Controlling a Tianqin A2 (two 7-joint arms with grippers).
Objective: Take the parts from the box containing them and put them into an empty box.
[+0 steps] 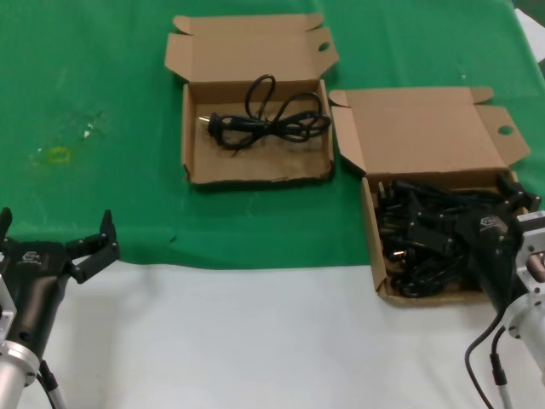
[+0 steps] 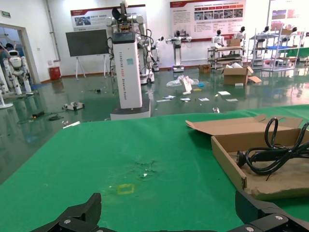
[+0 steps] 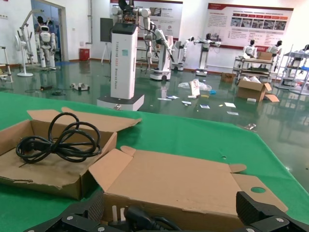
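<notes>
The larger cardboard box [image 1: 373, 234] on the right holds a tangled pile of black power cords [image 1: 421, 239]; its tall lid [image 3: 178, 179] stands open. My right gripper [image 1: 511, 204] hangs open just over the right part of that pile, with a pronged plug [image 3: 133, 217] low between its fingers and nothing gripped. The smaller box [image 1: 255, 170] lies farther back and to the left. One coiled cord [image 1: 264, 123] rests in it, also seen in the left wrist view [image 2: 270, 154] and the right wrist view [image 3: 58, 142]. My left gripper [image 1: 55, 228] waits open at the front left, holding nothing.
A green cloth [image 1: 102, 77] covers the far part of the table, and a bare white strip [image 1: 255, 332] runs along the front. A small yellow mark [image 1: 58, 155] sits on the cloth at the left. The cloth's right edge [image 1: 532, 51] lies close to the larger box.
</notes>
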